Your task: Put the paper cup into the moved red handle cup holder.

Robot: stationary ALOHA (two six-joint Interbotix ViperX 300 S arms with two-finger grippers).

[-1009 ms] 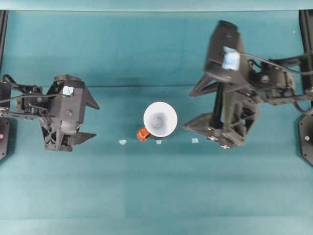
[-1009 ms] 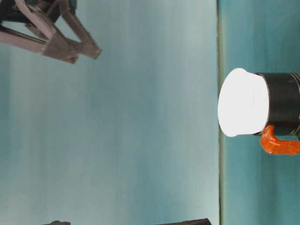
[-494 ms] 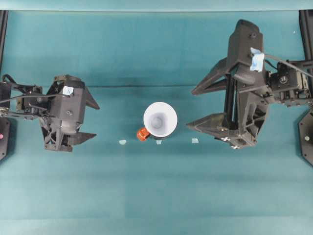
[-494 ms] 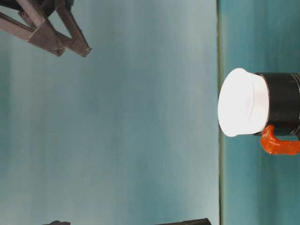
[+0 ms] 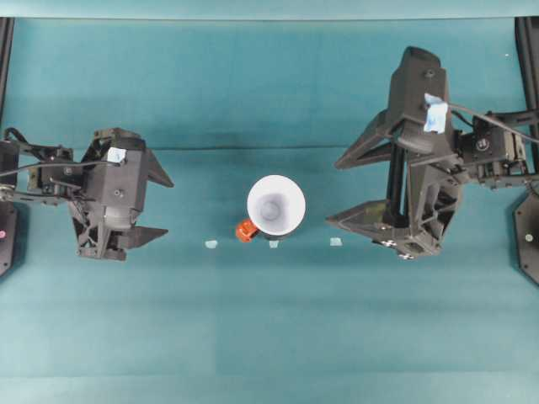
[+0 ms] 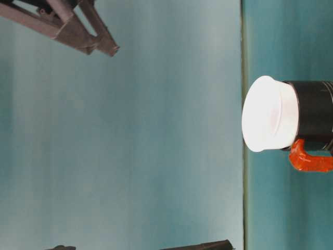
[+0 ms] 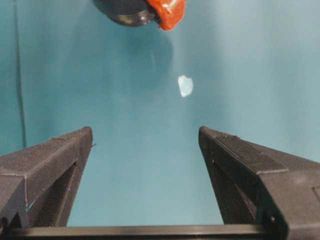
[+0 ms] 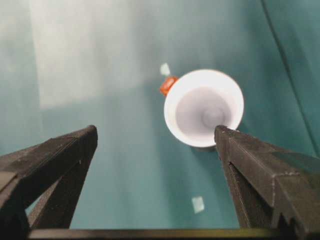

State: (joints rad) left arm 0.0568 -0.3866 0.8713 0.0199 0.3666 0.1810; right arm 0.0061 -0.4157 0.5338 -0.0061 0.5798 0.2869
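Note:
The white paper cup (image 5: 276,206) sits upright inside the black red handle cup holder (image 6: 315,114) at the table's middle, its rim above the holder's top. The red handle (image 5: 246,231) sticks out toward the front left. My left gripper (image 5: 165,209) rests open at the left, well apart from the cup. In its wrist view the holder's base (image 7: 125,7) and handle (image 7: 167,10) lie far ahead of the gripper (image 7: 146,134). My right gripper (image 5: 333,194) hangs open just right of the cup, raised above it. Its wrist view looks down into the cup (image 8: 204,107) between the spread fingers (image 8: 70,150).
Three small pale tape marks (image 5: 210,244) (image 5: 273,244) (image 5: 335,241) lie in a row on the teal cloth in front of the cup. A seam in the cloth (image 5: 253,150) runs across behind it. Black frame posts (image 5: 529,50) stand at the table's sides.
My right arm has swung and drawn back a little to the right, its open gripper staying beside the cup. The cup, the holder and my left arm have not moved.

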